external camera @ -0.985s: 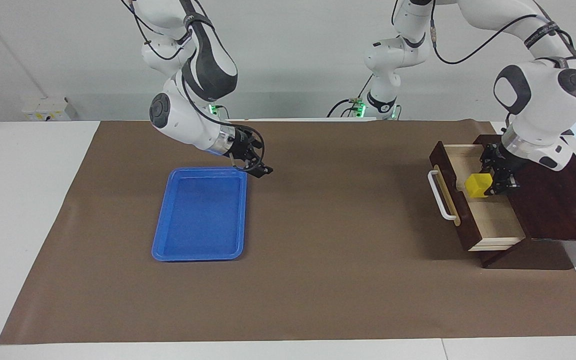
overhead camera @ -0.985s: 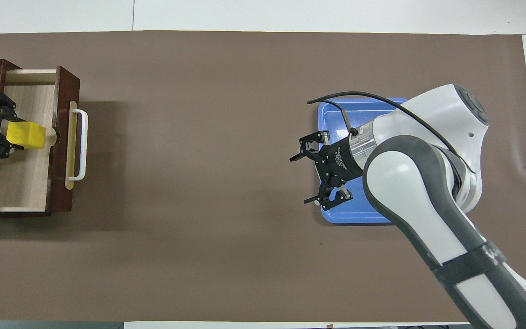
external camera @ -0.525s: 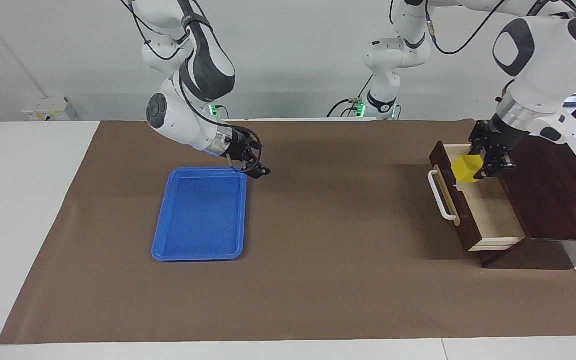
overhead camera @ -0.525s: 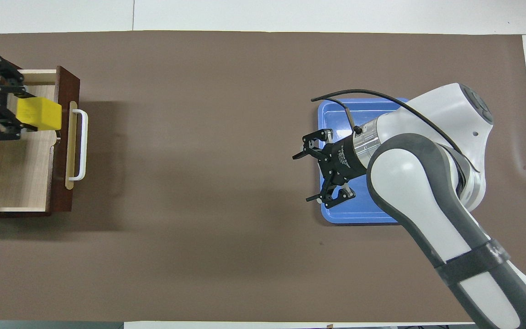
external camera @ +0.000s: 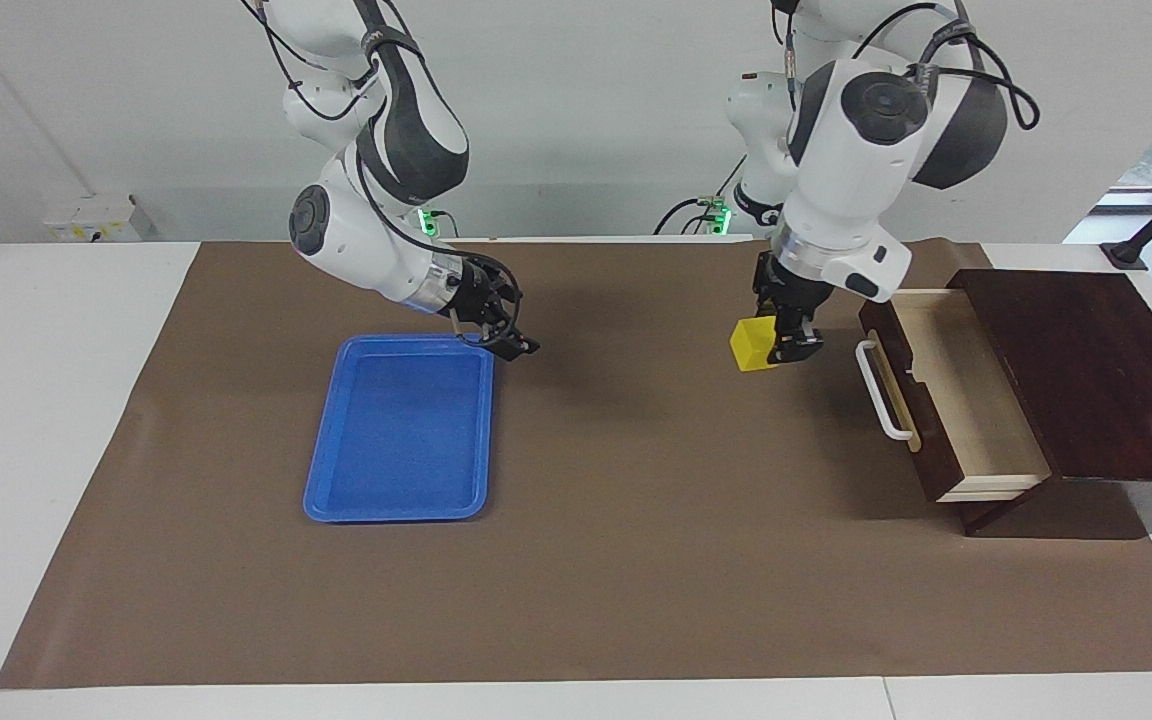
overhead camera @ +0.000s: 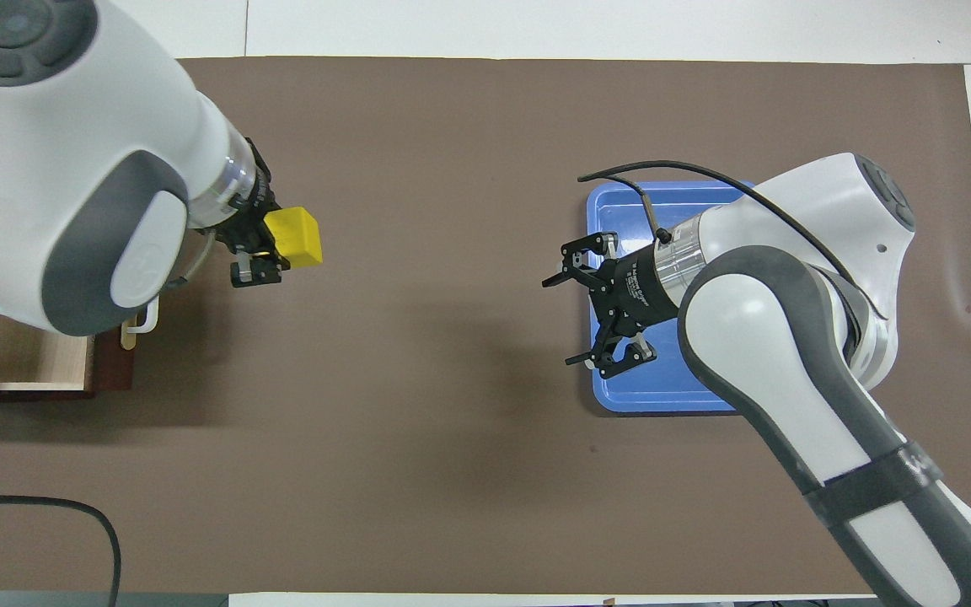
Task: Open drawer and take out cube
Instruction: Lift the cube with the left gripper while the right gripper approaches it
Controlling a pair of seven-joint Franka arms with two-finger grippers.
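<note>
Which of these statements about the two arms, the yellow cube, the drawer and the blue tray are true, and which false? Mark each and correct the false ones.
1. The left gripper holds the cube. True.
2. The cube lies inside the drawer. False: it is held in the air over the brown mat, outside the drawer.
3. The drawer stands open. True.
4. The right gripper is shut on the blue tray. False: it is open, above the tray's edge.
5. The tray holds a cube. False: nothing lies in it.
</note>
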